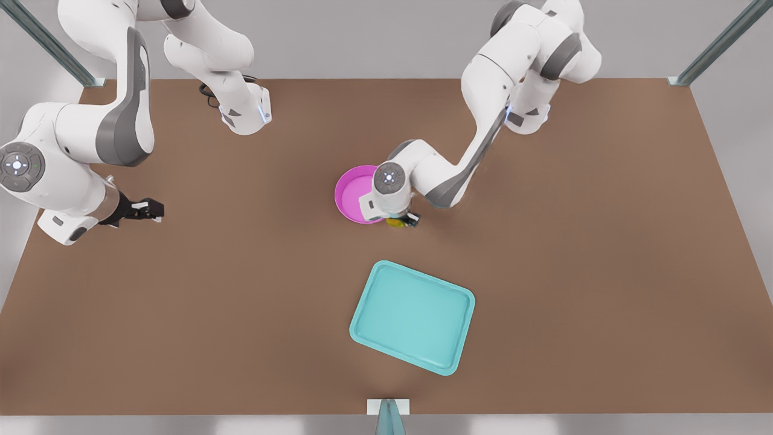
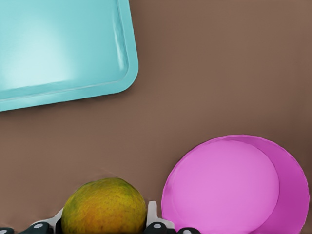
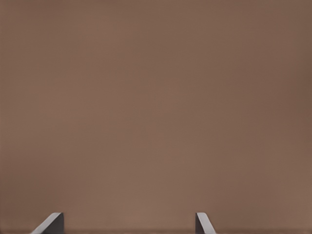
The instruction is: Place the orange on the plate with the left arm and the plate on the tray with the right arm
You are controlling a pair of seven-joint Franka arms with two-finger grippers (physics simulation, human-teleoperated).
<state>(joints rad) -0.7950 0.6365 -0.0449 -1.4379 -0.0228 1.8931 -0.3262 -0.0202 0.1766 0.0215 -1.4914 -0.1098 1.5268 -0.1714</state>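
Observation:
The orange (image 2: 105, 202) sits between the fingers of my left gripper (image 2: 105, 222), which is shut on its sides. In the front view this gripper (image 1: 403, 220) hangs mid-table with the orange (image 1: 395, 223) peeking out beneath it, right beside the near edge of the pink plate (image 1: 352, 192). The plate (image 2: 229, 185) holds nothing, and the arm's wrist covers part of it. The turquoise tray (image 1: 412, 317) lies nearer the front edge, also bare (image 2: 130, 68). My right gripper (image 1: 158, 209) waits open at the front view's far left, over bare table (image 3: 129, 225).
The brown table (image 1: 604, 272) spreads wide on every side of the plate and tray. Metal frame posts (image 1: 712, 48) stand at the back corners, and a small bracket (image 1: 388, 411) sits at the front edge.

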